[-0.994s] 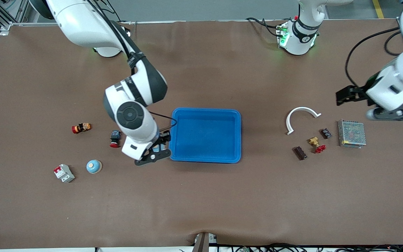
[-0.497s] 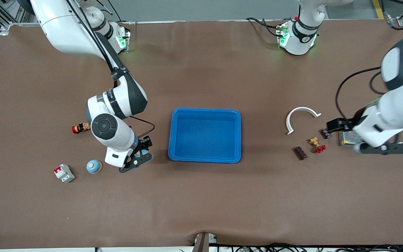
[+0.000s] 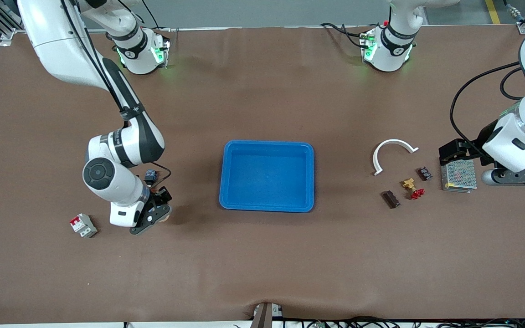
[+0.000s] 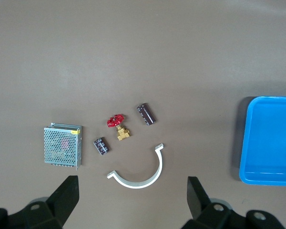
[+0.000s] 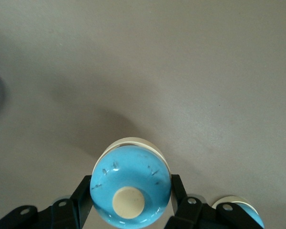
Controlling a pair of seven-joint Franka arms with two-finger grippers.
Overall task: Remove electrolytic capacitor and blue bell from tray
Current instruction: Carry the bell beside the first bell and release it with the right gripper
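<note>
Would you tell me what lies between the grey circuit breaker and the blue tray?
In the front view, the right gripper sits between the circuit breaker and the blue tray, shut on the blue bell.

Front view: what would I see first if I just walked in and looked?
First, the bright blue tray in the middle of the brown table. Next, the right hand at the right arm's end of the table, shut on a blue bell beside a small breaker. Then the left hand, open, over a cluster of small parts: a white curved piece and a metal mesh box.
</note>
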